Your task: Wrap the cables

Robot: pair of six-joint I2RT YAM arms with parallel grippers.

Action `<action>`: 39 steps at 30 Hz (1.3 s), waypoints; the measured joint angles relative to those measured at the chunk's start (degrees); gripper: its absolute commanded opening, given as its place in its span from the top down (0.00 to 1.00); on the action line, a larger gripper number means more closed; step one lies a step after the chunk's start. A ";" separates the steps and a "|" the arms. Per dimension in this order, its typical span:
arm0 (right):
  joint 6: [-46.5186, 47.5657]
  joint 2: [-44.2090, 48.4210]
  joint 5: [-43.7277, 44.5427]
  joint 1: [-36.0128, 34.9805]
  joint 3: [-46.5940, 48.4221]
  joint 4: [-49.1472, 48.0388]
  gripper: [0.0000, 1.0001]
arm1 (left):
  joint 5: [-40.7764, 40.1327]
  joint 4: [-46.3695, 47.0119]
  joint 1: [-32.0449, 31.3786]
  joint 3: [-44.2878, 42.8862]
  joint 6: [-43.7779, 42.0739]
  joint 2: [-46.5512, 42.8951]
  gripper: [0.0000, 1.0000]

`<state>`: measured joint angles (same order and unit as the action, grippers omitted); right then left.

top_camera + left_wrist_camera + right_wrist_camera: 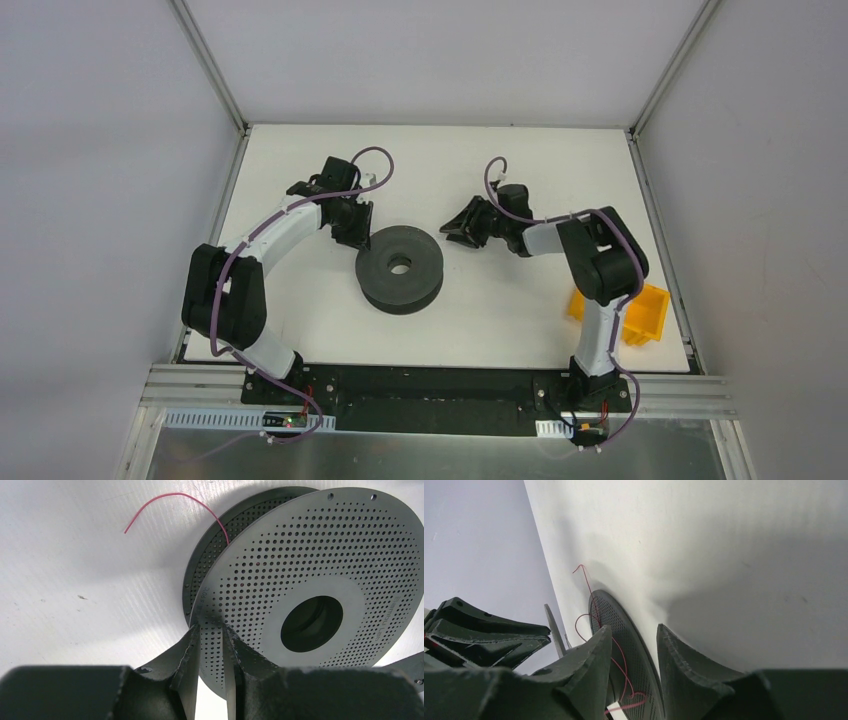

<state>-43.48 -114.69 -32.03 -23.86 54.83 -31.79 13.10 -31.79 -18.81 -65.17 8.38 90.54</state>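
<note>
The left jaws stood slightly parted over the perforated flange rim of the spool (310, 555); the right jaws stood parted and empty nearby. The thin red cable (172, 494) ran out from between the flanges, its end curling over the desk (520, 310).

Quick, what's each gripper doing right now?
Left gripper: fingers slightly open over the flange edge of the spool.
Right gripper: fingers open, gripping nothing; the cable lies loose at the spool.
</note>
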 measured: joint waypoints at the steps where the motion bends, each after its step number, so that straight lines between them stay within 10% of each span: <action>1: 0.26 1.03 0.24 0.39 -0.79 0.48 0.62 | 0.00 0.00 0.00 0.00 0.00 0.00 0.78; 10: 2.38 15.15 3.82 1.55 -11.19 4.04 0.87 | -0.02 -0.09 0.00 0.02 0.00 -0.35 0.79; 39: -2.16 6.60 2.91 -6.49 -9.38 -1.44 0.87 | -0.13 -0.48 0.00 0.46 -0.02 -1.84 0.78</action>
<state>-45.65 -108.09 -29.12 -30.35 45.45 -33.23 12.97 -32.27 -18.81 -64.71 8.36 88.71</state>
